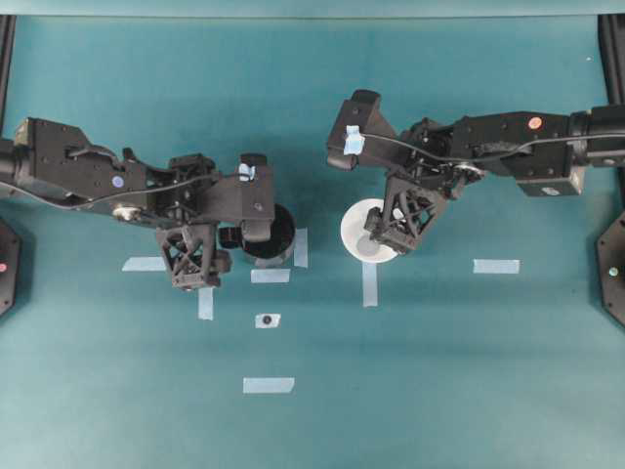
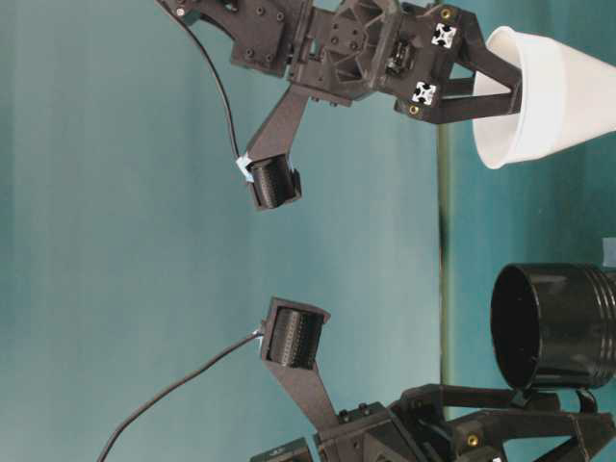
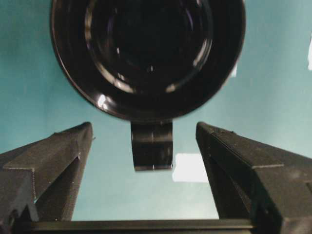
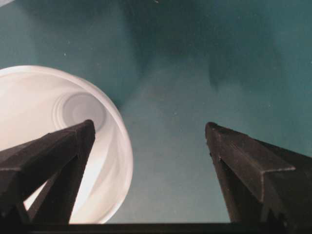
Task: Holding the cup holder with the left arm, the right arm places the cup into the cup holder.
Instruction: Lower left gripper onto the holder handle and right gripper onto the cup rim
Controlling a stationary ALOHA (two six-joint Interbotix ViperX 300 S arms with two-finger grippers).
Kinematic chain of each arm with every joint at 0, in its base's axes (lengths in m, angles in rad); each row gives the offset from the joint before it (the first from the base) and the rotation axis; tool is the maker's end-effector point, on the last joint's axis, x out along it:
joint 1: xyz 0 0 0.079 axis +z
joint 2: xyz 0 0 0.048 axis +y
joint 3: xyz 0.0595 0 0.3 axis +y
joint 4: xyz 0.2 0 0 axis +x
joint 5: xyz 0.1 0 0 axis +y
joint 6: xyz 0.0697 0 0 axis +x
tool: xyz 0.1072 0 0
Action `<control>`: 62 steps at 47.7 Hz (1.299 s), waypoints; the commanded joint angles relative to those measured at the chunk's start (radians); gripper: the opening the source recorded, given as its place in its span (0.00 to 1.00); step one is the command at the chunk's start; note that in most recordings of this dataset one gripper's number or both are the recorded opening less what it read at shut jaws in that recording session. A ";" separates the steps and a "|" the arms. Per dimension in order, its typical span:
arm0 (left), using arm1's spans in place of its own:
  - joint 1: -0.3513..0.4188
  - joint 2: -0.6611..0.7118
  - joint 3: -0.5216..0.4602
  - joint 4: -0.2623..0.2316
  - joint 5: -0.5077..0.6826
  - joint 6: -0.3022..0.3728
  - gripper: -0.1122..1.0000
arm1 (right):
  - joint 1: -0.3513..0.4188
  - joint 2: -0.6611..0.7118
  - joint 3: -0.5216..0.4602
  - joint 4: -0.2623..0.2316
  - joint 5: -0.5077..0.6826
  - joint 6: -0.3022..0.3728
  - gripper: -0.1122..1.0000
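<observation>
Both arms are in the approach step; nothing is gripped yet. In the overhead view the holder (image 1: 271, 234) stands upright on the teal table (image 1: 439, 371), left of centre, among pale tape marks (image 1: 270, 276). The cup (image 1: 367, 233) stands mouth up, right of centre and well apart from the holder.

The left arm (image 1: 78, 171) reaches in from the left edge, and its jaws (image 1: 195, 256) sit just left of the holder. In the left wrist view they stand wide apart with nothing between them but the holder's small handle (image 3: 152, 145), which points toward the camera and touches neither finger.

The right arm (image 1: 508, 147) comes in from the right edge, with its jaws (image 1: 400, 225) over the cup's right side. In the right wrist view they are spread fully and hold nothing. The cup's rim (image 4: 124, 146) lies at the left finger (image 4: 58, 156), while the right finger has only bare table near it.

By my reading, the left jaws should ease forward until they straddle the handle or the holder's wall, then close to steady it. The right jaws already have the rim wall between the fingers, so they need only close to pinch it. Then comes a lift, a carry toward the left of the overhead frame, and a lowering into the holder's open mouth.
</observation>
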 commanded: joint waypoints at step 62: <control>0.003 0.002 -0.038 0.005 0.002 0.003 0.89 | -0.002 -0.025 -0.029 -0.002 -0.002 -0.002 0.97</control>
